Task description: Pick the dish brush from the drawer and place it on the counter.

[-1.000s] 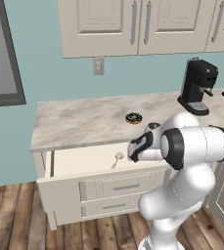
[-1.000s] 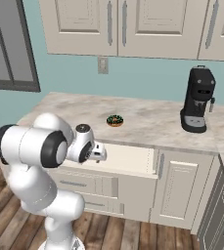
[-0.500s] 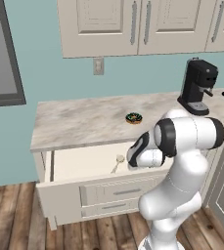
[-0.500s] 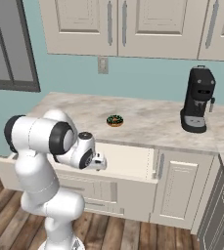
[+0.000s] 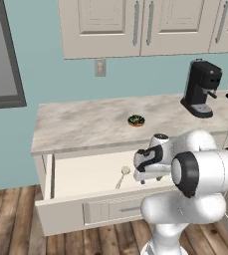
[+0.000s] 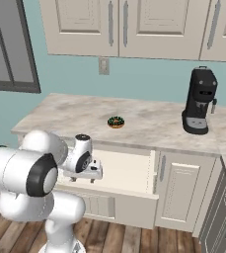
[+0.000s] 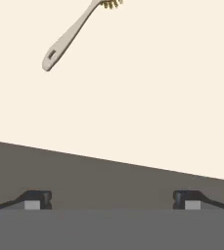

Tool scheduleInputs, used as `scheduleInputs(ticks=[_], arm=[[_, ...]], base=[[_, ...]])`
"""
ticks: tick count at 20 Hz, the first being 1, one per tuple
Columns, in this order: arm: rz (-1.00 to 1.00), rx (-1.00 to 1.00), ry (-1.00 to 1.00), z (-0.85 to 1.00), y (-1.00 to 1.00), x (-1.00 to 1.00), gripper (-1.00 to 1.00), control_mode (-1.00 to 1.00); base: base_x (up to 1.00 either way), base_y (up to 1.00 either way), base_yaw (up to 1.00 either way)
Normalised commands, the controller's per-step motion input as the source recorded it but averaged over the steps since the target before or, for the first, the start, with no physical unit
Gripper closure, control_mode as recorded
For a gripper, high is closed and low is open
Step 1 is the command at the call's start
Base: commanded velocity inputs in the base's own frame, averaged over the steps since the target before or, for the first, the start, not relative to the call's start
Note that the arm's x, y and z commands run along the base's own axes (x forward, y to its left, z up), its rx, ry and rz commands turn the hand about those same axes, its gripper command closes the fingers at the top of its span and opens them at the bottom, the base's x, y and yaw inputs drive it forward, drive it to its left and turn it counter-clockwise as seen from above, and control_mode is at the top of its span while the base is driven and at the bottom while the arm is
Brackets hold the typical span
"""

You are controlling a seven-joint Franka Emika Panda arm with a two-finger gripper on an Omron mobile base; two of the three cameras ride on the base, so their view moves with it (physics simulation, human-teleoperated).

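Two fingers of my gripper (image 7: 111, 200) spread wide and empty, my hand bent low over the open drawer (image 5: 85, 174), dish brush (image 5: 122, 175) lying on its floor just beside, counter (image 5: 85, 124) behind

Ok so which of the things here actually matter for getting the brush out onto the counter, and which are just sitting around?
Part of the job:
- dish brush, lying on the drawer floor
- drawer, pulled open
- counter, where the brush goes
- gripper, fingers open, beside the brush

Just lying about:
- donut on the counter
- coffee machine
- upper cabinets
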Motion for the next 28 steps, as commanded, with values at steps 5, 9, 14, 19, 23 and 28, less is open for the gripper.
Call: scheduleInputs(ticks=[5,9,14,19,23,28], arm=[[0.0,0.0,-0.05,0.99,0.0,-0.52,-1.0,-1.0],[-0.07,0.0,0.0,0.9,0.0,0.58,-1.0,-1.0],[-0.13,0.0,0.02,0.38,0.0,1.0,-1.0,-1.0],[-0.12,0.03,0.13,-0.05,0.0,1.0,-1.0,-1.0],[-0.12,0.01,0.05,-0.36,0.03,0.98,-1.0,-1.0],[-0.15,0.0,0.07,-0.79,0.17,0.87,-1.0,-1.0]], base=[[0.0,0.0,0.0],[0.0,0.0,0.0],[0.0,0.0,0.0],[0.0,0.0,0.0],[0.0,0.0,0.0],[0.0,0.0,0.0]])
